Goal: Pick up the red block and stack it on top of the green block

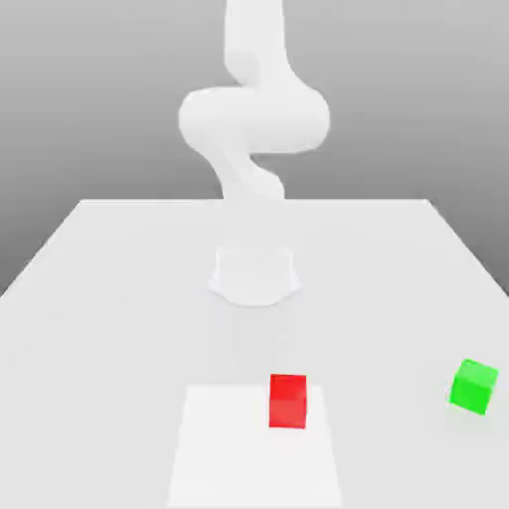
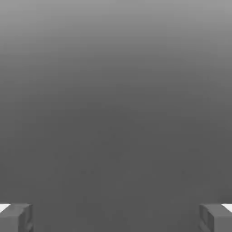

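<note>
The jaws stand spread wide with nothing between them. The red block and green block lie well apart on the tabletop, neither near the jaws. An off-centre descent could nudge red aside.

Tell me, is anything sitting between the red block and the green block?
No. In the exterior view, only bare table lies between the red block and the green block.
</note>
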`<state>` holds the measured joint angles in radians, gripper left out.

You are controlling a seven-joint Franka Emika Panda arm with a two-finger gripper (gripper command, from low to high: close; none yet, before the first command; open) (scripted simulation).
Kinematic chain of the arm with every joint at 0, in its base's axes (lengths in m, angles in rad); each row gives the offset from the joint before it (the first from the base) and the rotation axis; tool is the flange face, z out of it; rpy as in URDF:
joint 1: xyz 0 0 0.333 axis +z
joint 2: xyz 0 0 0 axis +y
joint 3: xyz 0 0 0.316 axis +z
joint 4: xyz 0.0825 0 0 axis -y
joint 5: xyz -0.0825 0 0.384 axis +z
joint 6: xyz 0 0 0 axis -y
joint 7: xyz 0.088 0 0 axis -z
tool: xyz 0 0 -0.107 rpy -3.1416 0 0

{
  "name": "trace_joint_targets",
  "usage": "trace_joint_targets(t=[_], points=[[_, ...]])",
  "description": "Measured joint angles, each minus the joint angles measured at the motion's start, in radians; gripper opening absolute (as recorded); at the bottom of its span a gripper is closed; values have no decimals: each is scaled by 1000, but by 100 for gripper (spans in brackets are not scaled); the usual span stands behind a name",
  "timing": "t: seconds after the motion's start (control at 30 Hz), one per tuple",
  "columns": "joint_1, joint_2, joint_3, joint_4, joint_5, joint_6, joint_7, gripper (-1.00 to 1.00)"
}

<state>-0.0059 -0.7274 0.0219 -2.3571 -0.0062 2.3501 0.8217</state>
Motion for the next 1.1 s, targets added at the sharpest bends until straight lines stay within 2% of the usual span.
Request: trace_joint_targets(t=[0.4, 0.57, 0.7, 0.8, 0.83, 1.1], points=[[-16, 425, 85, -313, -20, 283, 113, 0], [1, 635, 103, -459, 9, 423, 139, 0], [1, 785, 100, -474, -20, 542, 172, 0], [37, 893, 55, -461, -65, 635, 204, 0], [52, 928, 36, -456, -76, 664, 213, -100], [50, 913, 41, -458, -71, 652, 210, -100]])
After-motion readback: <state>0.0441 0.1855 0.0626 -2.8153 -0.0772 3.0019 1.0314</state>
